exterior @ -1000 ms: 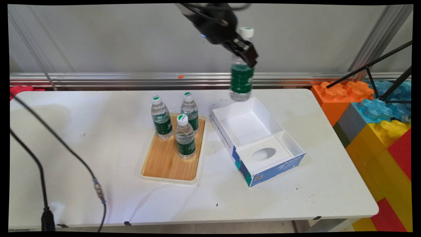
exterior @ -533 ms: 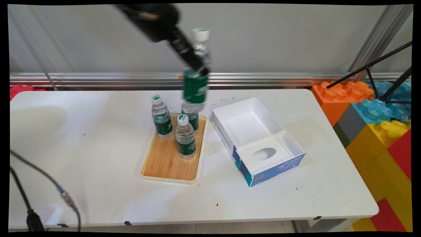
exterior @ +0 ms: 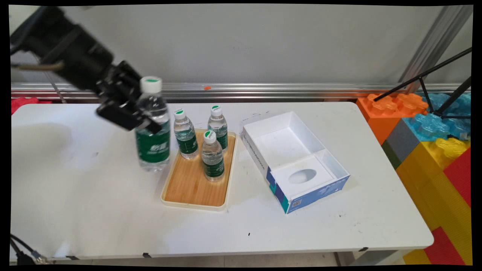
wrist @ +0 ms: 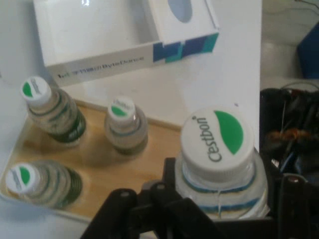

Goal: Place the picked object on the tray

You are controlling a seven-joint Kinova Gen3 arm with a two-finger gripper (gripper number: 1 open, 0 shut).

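Observation:
My gripper [exterior: 141,118] is shut on a water bottle [exterior: 152,131] with a green label and a white cap, held upright in the air just left of the wooden tray [exterior: 192,186]. In the hand view the held bottle's cap [wrist: 217,141] fills the lower right, clamped in the black linkage. Three more bottles stand at the tray's far end: one at the left [exterior: 185,134], one behind [exterior: 217,126], one in front [exterior: 212,156]. The hand view shows the same bottles [wrist: 51,110] [wrist: 124,124] [wrist: 37,181] on the tray [wrist: 154,149].
An open white and blue cardboard box [exterior: 293,158] with an oval cut-out insert lies right of the tray; in the hand view the box [wrist: 124,35] is at the top. Big coloured toy blocks [exterior: 433,131] and a black tripod [exterior: 437,86] stand past the table's right end.
The gripper has carried the bottle from above the box's far corner leftward over the tray, to the tray's left side.

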